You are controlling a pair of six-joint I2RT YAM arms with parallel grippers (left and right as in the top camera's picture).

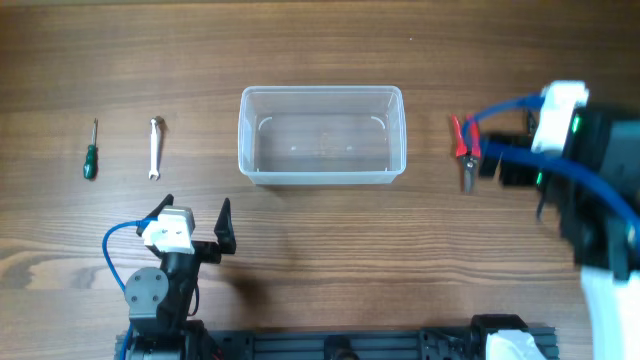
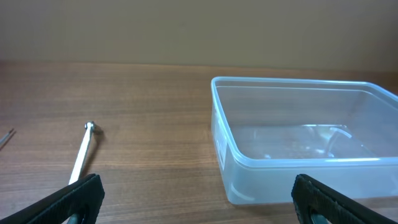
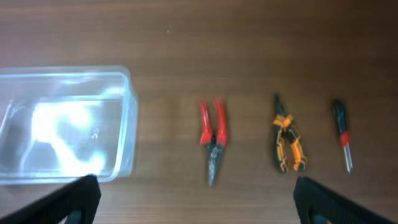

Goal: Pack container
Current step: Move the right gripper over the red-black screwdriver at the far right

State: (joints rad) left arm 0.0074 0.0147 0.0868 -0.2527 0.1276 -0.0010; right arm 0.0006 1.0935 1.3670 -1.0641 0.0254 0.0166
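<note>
Both grippers stand with jaws spread wide and nothing between them. The left gripper (image 1: 195,212) hovers near the tabletop's (image 1: 330,250) near edge, left of centre. The right gripper (image 1: 497,160) sits toward the right edge, blurred in the overhead view.

The container (image 1: 320,92) stands upright and empty at mid-width of the tabletop, closer to the far edge.

Just right of it lie red-handled pliers (image 1: 465,150), partly under the right arm. The right wrist view shows them whole (image 3: 212,140), and beyond them, toward the right edge, orange-and-black pliers (image 3: 286,143) and a small red-and-black screwdriver (image 3: 342,134). The arm covers both of these from overhead.

Left of the container lies a small wrench (image 1: 155,148), then a green-handled screwdriver (image 1: 91,150) nearer the left edge. The left wrist view catches the wrench (image 2: 82,152) and the container's corner (image 2: 219,84), with only a sliver of the screwdriver at the frame's edge.
</note>
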